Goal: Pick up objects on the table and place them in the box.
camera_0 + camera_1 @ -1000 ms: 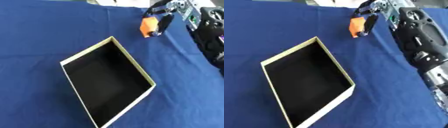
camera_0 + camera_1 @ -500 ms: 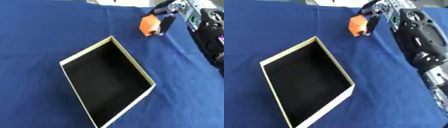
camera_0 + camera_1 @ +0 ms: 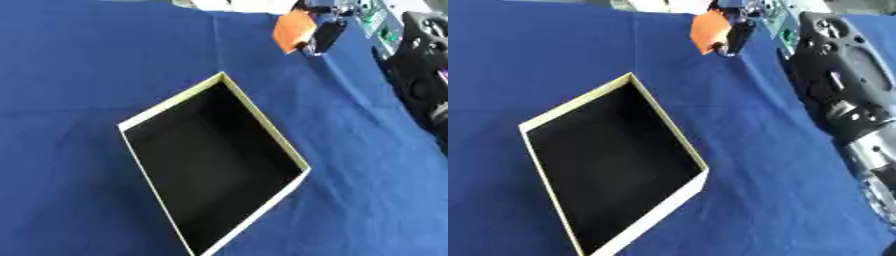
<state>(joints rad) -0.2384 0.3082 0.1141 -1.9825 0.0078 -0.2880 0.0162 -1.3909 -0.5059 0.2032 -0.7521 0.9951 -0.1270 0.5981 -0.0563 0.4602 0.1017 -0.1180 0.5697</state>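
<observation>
- Right hand (image 3: 741, 22), entering from about 1 o'clock of the views, has its fingers pinched round an orange block (image 3: 709, 31), which appears to hang clear of the cloth; holding it from above and to the side leaves the underside free for setting down.
- Orange block: carried at roughly 12 to 1 o'clock from the box (image 3: 179, 112), near but apart from its far corner; judged not yet over the opening.
- Box: shallow, cream-rimmed and dark inside, it lies askew on the blue tablecloth (image 3: 79, 60) with one corner pointing toward 12 o'clock. Its mouth faces up and shows nothing inside, so a drop from above should suit.
- Right arm (image 3: 837, 95): a black and silver forearm runs along the 3 o'clock edge, beside the box, not over it.
- Left hand: appears in neither view.
- Obstructions: none shows on the cloth between block and box; only the near rim must be cleared, and the block likely needs to travel toward 7 o'clock.
- White shape (image 3: 241, 5) at the far edge, 12 o'clock: identity cannot be told.
</observation>
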